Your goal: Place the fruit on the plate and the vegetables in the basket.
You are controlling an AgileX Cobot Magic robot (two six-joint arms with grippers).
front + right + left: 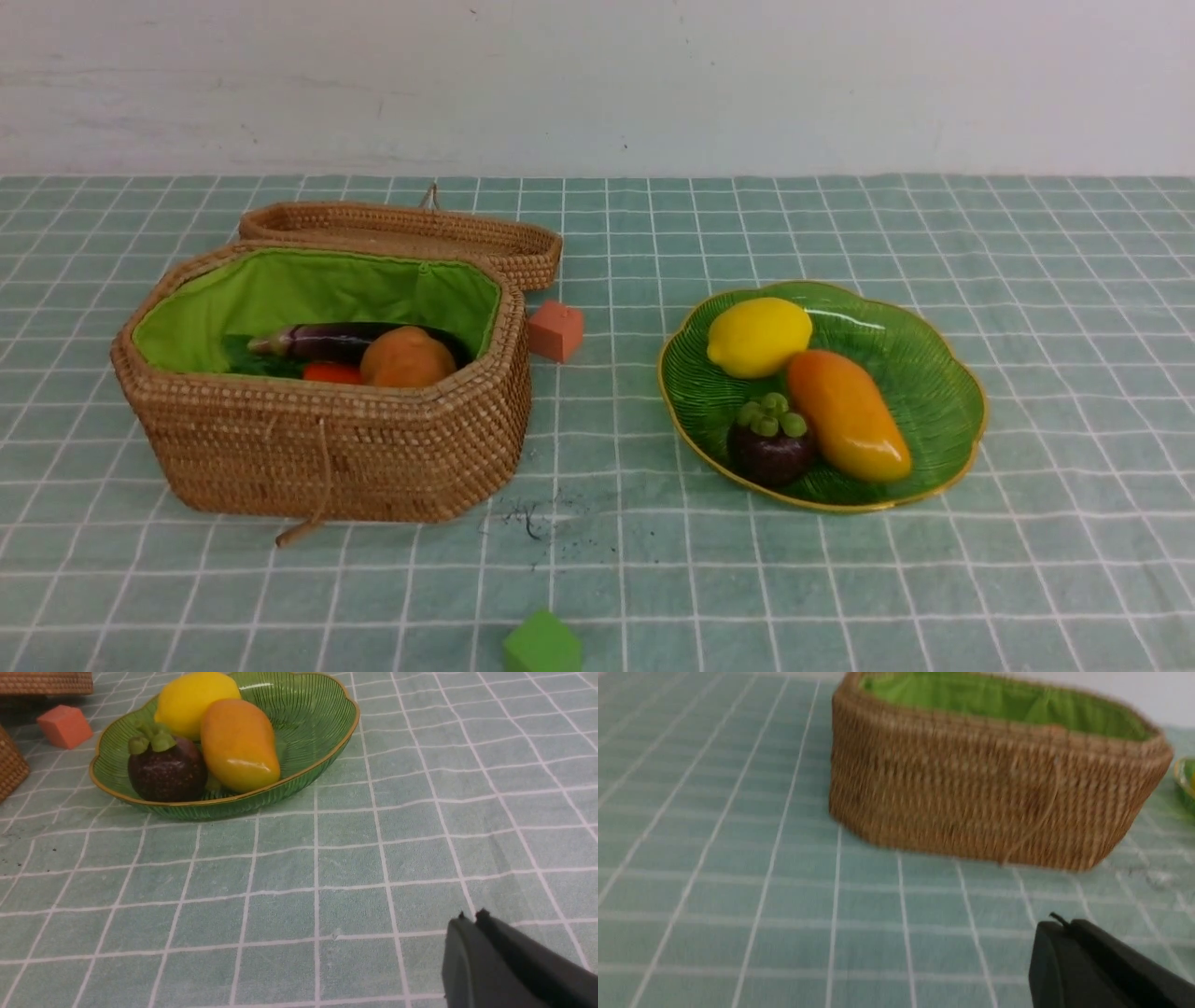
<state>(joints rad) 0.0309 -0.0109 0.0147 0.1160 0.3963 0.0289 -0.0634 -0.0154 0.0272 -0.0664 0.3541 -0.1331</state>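
Observation:
On the green plate (943, 392) (308, 714) lie a yellow lemon (758, 336) (196, 697), an orange-yellow mango (848, 415) (239, 744) and a dark purple mangosteen (770, 443) (167, 767). The open wicker basket (327, 439) (994, 793) holds a purple eggplant (327, 343), a brown potato (407, 359) and a bit of red tomato (331, 373). Neither arm shows in the front view. My left gripper (1059, 926) is shut and empty over the cloth, short of the basket. My right gripper (469, 919) is shut and empty, well clear of the plate.
A small red cube (556, 330) (64, 725) lies between basket and plate. A green cube (542, 644) sits at the front edge. The basket lid (401, 233) hangs open behind the basket. Checked teal cloth (1074, 280) covers the table.

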